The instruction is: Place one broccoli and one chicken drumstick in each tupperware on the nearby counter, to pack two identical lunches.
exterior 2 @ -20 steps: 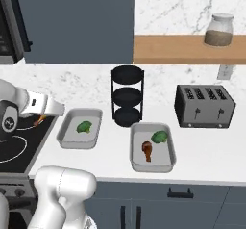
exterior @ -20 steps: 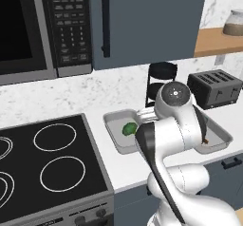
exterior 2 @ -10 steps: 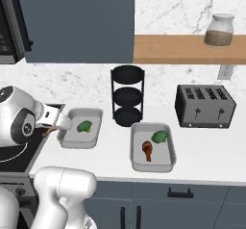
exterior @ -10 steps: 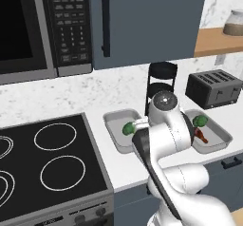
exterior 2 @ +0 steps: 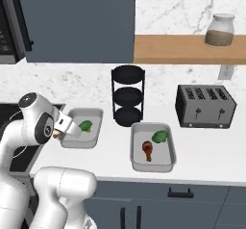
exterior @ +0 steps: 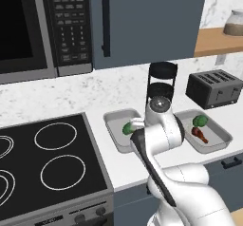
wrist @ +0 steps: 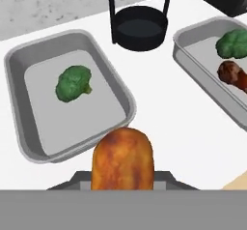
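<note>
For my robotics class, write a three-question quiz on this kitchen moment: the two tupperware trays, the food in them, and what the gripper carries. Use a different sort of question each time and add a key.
1. True or false: the right tupperware already holds both a broccoli and a chicken drumstick.
2. Multiple choice: what lies in the left tupperware? A) only a broccoli B) only a drumstick C) nothing
3. Short answer: what is the gripper holding, and where is it relative to the left tupperware?

Key
1. True.
2. A.
3. The orange drumstick; in the hand view it hangs just short of that tray's near rim, not yet inside.
</note>
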Controlling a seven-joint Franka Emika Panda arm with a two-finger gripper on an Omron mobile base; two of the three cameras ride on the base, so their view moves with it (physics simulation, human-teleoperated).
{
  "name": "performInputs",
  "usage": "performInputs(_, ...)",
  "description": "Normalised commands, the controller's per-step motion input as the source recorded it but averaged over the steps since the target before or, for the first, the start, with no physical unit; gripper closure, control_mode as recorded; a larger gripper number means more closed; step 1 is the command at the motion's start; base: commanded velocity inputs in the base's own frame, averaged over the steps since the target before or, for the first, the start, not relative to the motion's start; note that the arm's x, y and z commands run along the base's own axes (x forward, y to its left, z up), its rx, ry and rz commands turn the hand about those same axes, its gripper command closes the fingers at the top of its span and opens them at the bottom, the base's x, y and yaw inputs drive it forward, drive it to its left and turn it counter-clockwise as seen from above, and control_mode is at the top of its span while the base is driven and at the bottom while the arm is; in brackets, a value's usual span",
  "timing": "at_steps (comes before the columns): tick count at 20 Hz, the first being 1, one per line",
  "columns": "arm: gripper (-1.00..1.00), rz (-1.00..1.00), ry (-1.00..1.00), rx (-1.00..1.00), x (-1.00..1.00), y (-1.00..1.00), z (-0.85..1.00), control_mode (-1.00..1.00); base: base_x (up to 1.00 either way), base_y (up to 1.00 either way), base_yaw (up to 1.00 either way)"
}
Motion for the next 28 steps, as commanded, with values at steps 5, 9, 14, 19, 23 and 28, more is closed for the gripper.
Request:
performInputs(5, 1.00, -0.36, 0.03, 0.09, 0.07, 0.09, -0.25, -1.00, 0.00, 0.00, 0.00)
performInputs(9, 1.00, -0.18, 0.14, 0.21, 0.25, 0.14, -0.03, -1.00, 0.00, 0.00, 0.00)
performInputs(14, 1.00, -0.06, 0.06, 0.09, 0.48, 0.10, -0.10, -1.00, 0.00, 0.00, 0.00)
performInputs(19, 1.00, 0.00, 0.00, 0.00, 0.52, 0.11, -0.26, -1.00, 0.00, 0.00, 0.00)
performInputs(23, 1.00, 0.00, 0.00, 0.00, 0.55, 0.06, -0.37, -1.00, 0.00, 0.00, 0.00)
performInputs(28, 1.00, 0.00, 0.00, 0.00, 0.46, 0.05, -0.37, -1.00, 0.00, 0.00, 0.00)
